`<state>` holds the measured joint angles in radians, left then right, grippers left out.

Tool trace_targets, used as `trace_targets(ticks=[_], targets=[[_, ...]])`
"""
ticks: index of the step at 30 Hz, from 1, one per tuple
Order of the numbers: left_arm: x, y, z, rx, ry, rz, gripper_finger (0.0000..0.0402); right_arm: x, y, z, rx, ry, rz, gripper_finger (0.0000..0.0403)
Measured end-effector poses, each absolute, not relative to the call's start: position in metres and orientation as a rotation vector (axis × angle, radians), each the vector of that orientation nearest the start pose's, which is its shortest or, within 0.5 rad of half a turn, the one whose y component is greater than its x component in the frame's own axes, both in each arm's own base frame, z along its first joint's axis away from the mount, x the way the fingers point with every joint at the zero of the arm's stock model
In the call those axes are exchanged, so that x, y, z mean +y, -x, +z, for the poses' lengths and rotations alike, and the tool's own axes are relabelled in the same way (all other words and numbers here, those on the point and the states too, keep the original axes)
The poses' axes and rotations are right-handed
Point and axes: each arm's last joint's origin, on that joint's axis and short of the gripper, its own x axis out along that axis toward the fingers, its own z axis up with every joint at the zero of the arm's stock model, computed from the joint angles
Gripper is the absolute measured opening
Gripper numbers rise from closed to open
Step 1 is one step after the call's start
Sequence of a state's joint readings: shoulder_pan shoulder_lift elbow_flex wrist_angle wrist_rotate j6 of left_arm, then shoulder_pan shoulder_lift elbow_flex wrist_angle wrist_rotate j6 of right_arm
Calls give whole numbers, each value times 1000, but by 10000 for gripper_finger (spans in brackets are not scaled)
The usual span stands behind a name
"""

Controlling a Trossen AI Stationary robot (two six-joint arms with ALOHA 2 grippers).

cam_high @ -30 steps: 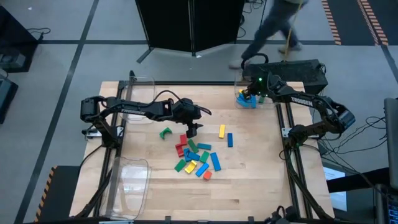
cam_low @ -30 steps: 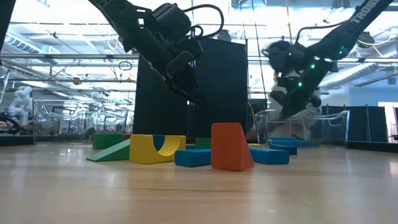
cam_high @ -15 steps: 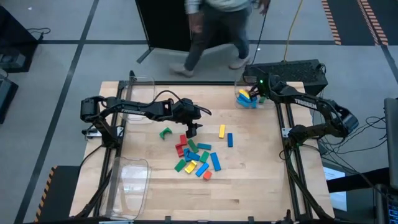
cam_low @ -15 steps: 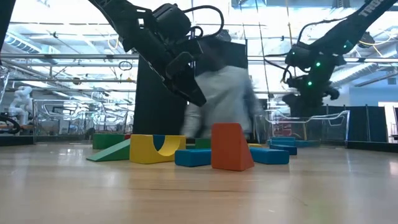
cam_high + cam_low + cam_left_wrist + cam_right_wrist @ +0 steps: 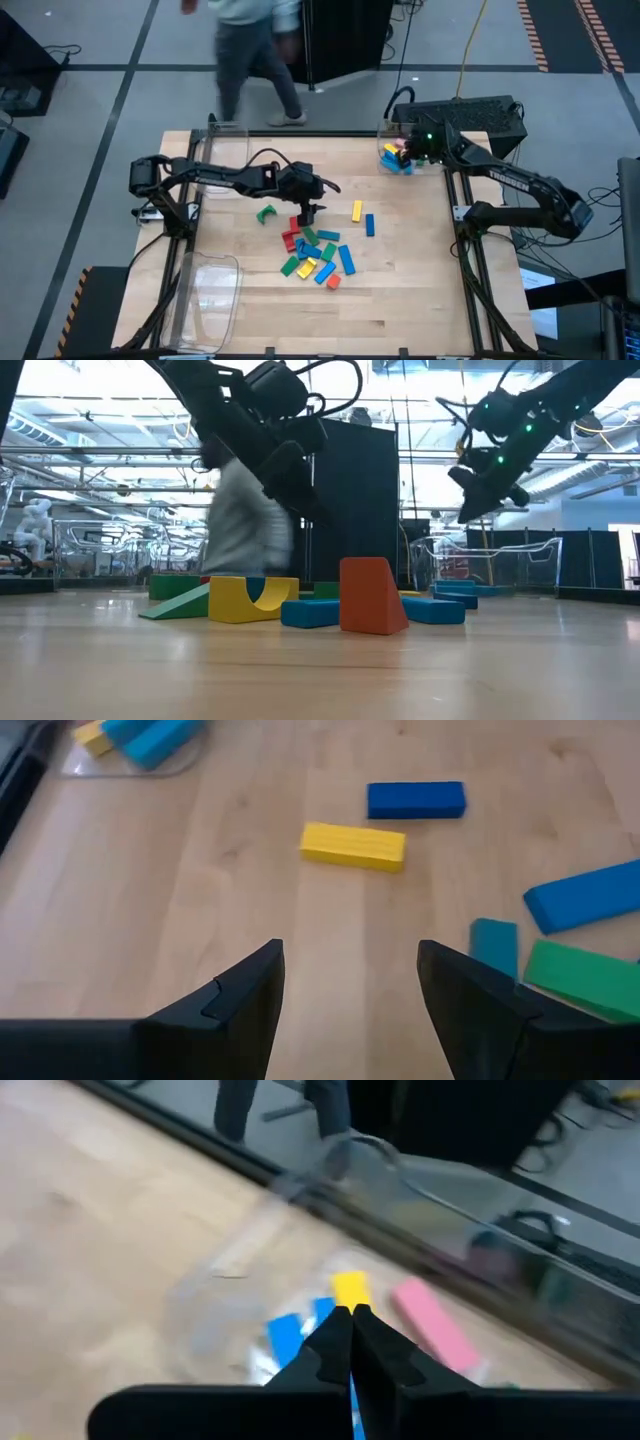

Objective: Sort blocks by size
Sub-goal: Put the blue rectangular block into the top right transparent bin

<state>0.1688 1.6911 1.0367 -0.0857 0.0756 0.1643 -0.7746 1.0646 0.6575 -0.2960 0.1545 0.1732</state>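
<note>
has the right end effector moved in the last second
Yes. In the low view the right end effector has risen away from the clear bin it hung over, and its fingers are shut and empty.

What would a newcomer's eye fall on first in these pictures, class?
First, the bright heap of small blue, green, yellow and red rectangular blocks in the middle of the pale wooden table, with the left end effector hanging open just above its far edge. Next, the shut right end effector over the clear plastic bin at the far right corner.
</note>
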Motion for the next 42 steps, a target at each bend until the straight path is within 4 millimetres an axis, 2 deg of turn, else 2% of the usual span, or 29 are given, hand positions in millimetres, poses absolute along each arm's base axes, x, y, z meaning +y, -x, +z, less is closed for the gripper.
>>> trace_targets(ticks=[9,14,22,25,33,42], targets=[[29,-361,169,815,-96,-62,231,-124,-176,240,539,-318,-786,0],[9,-363,167,814,-122,-99,231,-110,-189,245,478,-279,-707,0],[-17,-364,167,803,-198,-64,231,-93,-201,240,387,-239,-631,0],[-18,-367,160,805,-206,-57,231,-89,-204,242,360,-231,-604,0],[-14,-373,126,888,-202,-48,231,-78,-209,244,349,-222,-542,13],[-2,-374,116,908,-140,-47,231,-75,-210,243,361,-217,-527,19]])
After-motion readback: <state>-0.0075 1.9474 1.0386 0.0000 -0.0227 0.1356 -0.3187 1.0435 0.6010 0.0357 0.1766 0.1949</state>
